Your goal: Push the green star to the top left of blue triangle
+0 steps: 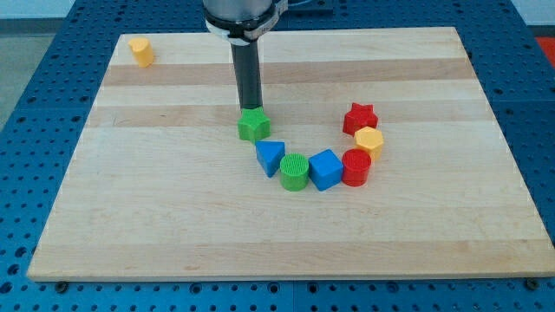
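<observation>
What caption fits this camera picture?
My tip touches the green star from above, just up-left of the blue triangle.

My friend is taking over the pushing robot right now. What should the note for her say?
My tip: right at the top edge of the green star, seemingly touching it.
Green star: just above the blue triangle, slightly toward the view's left, almost touching it.
Nearby: green cylinder, blue cube, red cylinder, yellow hexagon and red star curve away to the view's right; a yellow block sits far off at the top left.
Done: star is close, above the triangle.
Left: probably nudge it a bit more toward the view's left.
</observation>
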Robot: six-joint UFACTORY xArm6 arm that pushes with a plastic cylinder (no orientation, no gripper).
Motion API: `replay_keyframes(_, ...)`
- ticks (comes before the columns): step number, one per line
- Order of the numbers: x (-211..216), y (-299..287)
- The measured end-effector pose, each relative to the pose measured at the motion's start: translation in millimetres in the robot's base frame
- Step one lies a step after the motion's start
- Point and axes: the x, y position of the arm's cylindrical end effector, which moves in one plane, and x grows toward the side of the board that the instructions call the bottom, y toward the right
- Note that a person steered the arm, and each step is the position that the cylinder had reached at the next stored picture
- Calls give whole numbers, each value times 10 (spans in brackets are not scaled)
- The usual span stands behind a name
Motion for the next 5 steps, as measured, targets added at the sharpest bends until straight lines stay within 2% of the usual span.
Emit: replay_keyframes(5,75,15)
